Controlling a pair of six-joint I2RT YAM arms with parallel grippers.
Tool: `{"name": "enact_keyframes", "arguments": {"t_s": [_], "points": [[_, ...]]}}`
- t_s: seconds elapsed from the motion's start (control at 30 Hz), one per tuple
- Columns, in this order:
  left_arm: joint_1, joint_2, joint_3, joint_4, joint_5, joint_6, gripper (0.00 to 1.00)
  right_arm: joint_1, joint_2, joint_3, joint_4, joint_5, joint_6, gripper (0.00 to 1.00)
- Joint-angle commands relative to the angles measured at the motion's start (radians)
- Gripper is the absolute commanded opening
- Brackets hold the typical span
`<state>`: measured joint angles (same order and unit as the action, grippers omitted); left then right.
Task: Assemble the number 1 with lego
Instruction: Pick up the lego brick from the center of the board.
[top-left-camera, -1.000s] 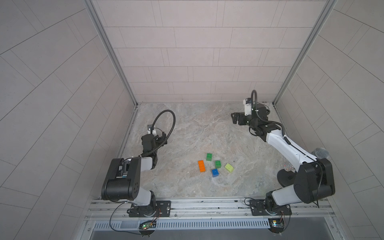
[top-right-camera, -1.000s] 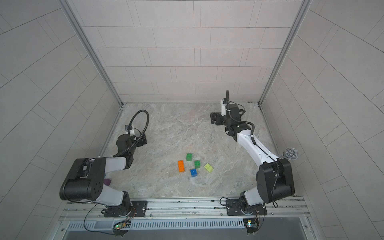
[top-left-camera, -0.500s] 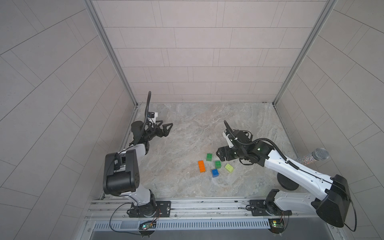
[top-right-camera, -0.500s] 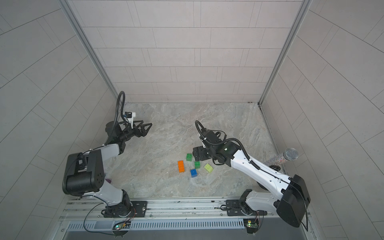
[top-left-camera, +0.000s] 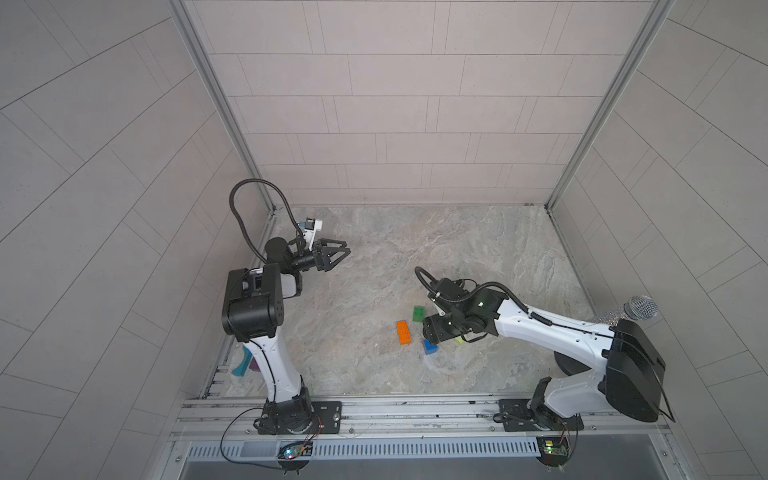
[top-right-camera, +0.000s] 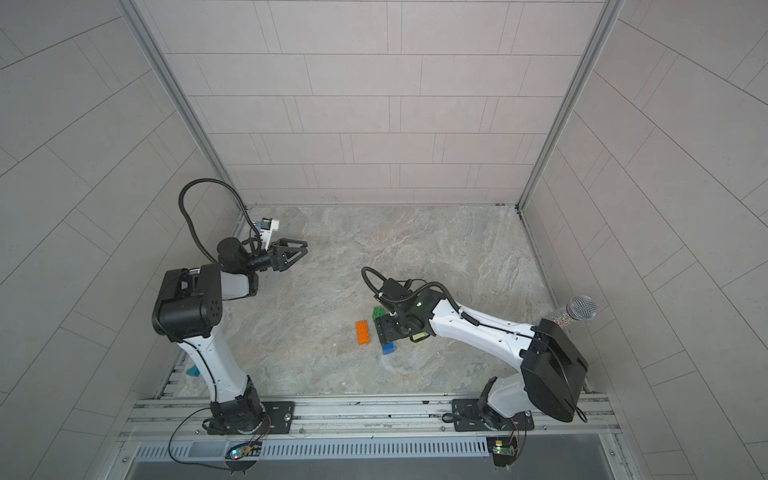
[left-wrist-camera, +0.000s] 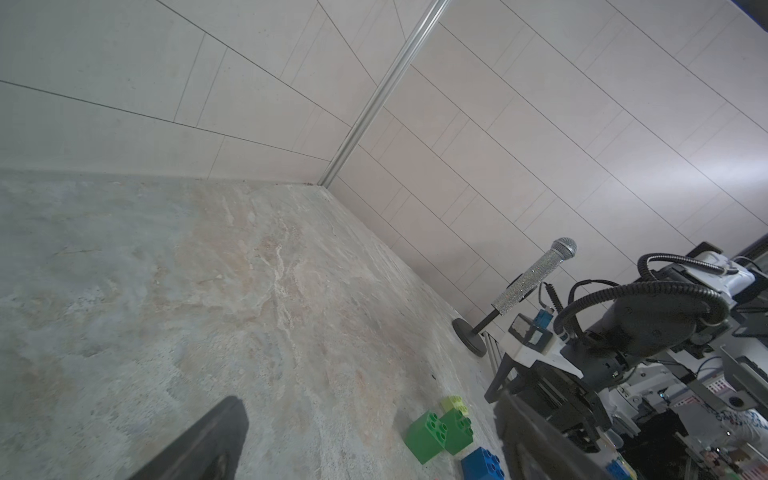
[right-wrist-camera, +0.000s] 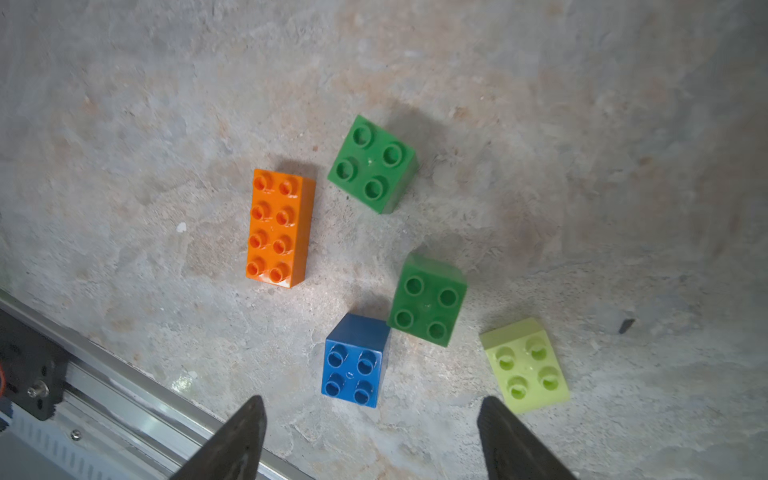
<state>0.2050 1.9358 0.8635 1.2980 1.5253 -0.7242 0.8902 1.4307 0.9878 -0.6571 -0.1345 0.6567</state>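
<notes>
Left gripper (top-left-camera: 347, 248), jaws apart and empty, hangs well left of the one orange brick (right-wrist-camera: 279, 227). Right of it, unjoined — two green bricks (right-wrist-camera: 372, 164) (right-wrist-camera: 427, 300), one blue brick (right-wrist-camera: 355, 360), one lime brick (right-wrist-camera: 524, 365) — all unmoved. Right gripper (right-wrist-camera: 372, 409), jaws apart, has swung over them.

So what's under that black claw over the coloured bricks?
In both top views the right gripper hides one dark green square brick and most of the lime-green brick. Its wrist camera shows both loose on the marbled tabletop.
</notes>
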Motion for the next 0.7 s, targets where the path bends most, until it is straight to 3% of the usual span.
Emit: {"name": "enact_keyframes", "arguments": {"t_s": [0.0,0.3,0.47,0.67], "points": [[-0.003,-0.018,0.0,0.067,0.041,-0.011,1.0,0.03,0.018,0.019,-0.048,0.005,0.022,0.76],[-0.002,-0.035,-0.015,0.067,0.039,-0.006,1.0,0.05,0.046,-0.021,-0.002,-0.019,0.091,0.73],[-0.004,-0.032,-0.02,0.066,0.037,-0.006,1.0,0.062,0.084,-0.011,-0.029,0.051,0.109,0.74],[-0.005,-0.034,-0.024,0.067,0.033,-0.006,1.0,0.071,0.099,-0.032,0.01,0.047,0.134,0.75]]}}
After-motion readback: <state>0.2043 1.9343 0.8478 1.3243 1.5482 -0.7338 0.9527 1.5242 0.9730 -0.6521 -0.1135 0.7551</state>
